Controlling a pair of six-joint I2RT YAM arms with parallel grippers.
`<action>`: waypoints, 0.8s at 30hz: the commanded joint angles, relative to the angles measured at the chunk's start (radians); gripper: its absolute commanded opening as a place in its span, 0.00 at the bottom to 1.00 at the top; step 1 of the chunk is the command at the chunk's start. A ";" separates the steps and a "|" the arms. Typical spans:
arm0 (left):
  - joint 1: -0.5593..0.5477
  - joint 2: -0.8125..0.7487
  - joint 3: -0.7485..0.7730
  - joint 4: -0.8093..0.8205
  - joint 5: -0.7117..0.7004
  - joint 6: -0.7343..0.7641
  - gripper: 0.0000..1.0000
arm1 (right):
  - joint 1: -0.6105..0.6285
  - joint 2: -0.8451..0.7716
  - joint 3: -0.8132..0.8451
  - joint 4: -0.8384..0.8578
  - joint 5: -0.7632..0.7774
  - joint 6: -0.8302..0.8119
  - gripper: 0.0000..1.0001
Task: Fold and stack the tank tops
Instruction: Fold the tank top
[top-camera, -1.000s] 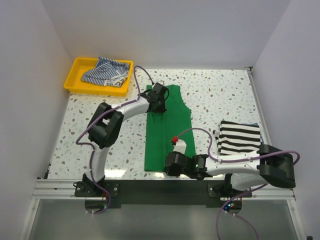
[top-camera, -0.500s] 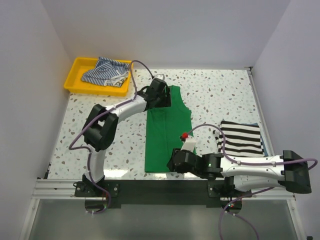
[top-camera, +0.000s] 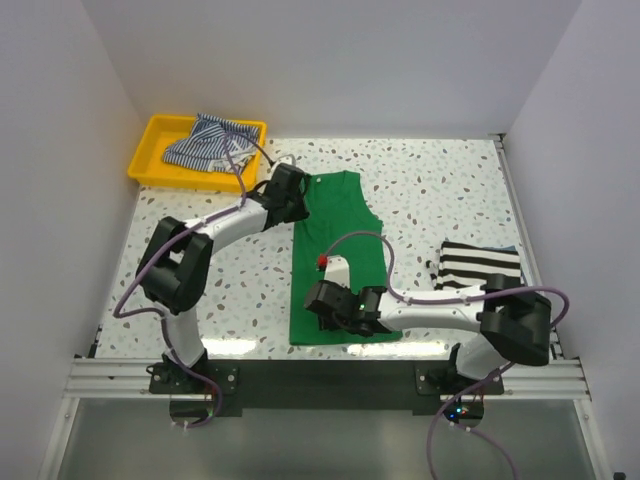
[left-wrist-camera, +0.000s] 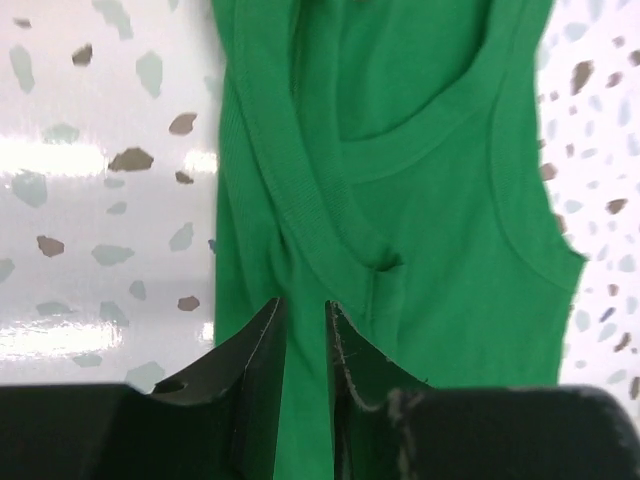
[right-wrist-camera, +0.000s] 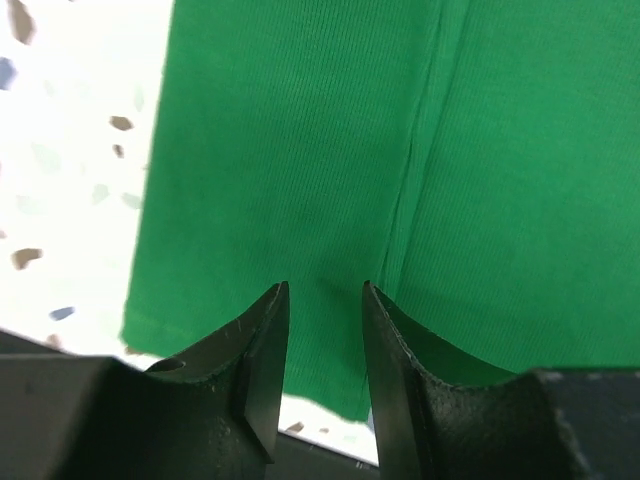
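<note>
Sliding left over the last second, your left claw (top-camera: 293, 195) now sits at the upper-left shoulder of the green top (top-camera: 345, 235), off the middle of the neckline where it was. Your right claw (top-camera: 312, 300) has swung in from the bottom hem to the top's lower-left part. The green top lies lengthwise in the middle of the table (top-camera: 450, 190), as before. The black-striped top (top-camera: 480, 268) stays at the right, and the blue-striped top (top-camera: 212, 142) stays in the tray (top-camera: 150, 165), upper left.

From above you cannot read either claw. The left wrist view shows its fingers (left-wrist-camera: 262, 345) a narrow slit apart with a fold of strap running into it; whether they nip it, you cannot tell. The right wrist view shows fingers (right-wrist-camera: 262, 350) parted somewhat wider, poised over flat cloth beside a seam near the lower-left corner, with nothing pinched.
</note>
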 joint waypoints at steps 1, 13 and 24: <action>0.009 0.053 -0.014 0.073 0.042 0.010 0.26 | -0.002 0.068 0.069 0.053 -0.019 -0.086 0.38; 0.095 0.265 0.124 -0.016 -0.019 0.037 0.27 | 0.000 0.342 0.235 0.134 -0.139 -0.070 0.34; 0.180 0.247 0.379 -0.046 0.089 0.177 0.56 | -0.054 0.392 0.413 0.244 -0.179 -0.057 0.43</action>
